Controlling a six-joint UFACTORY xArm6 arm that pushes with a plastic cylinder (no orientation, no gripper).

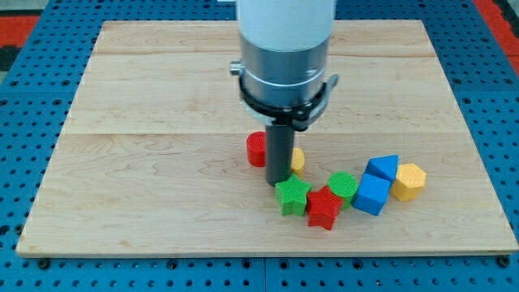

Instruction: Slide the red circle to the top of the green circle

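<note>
The red circle (256, 149) lies near the board's middle, partly hidden behind my rod. The green circle (344, 186) lies to its lower right, between a red star (324, 208) and a blue cube (373, 195). My tip (277, 182) rests on the board just right of the red circle, touching or nearly touching it, and just above a green star (292, 195). A yellow block (298, 160) peeks out on the rod's right side.
A second blue block (383, 168) and a yellow hexagon (409, 181) lie at the cluster's right end. The wooden board (162, 122) sits on a blue perforated table. The arm's wide body hides the board's top middle.
</note>
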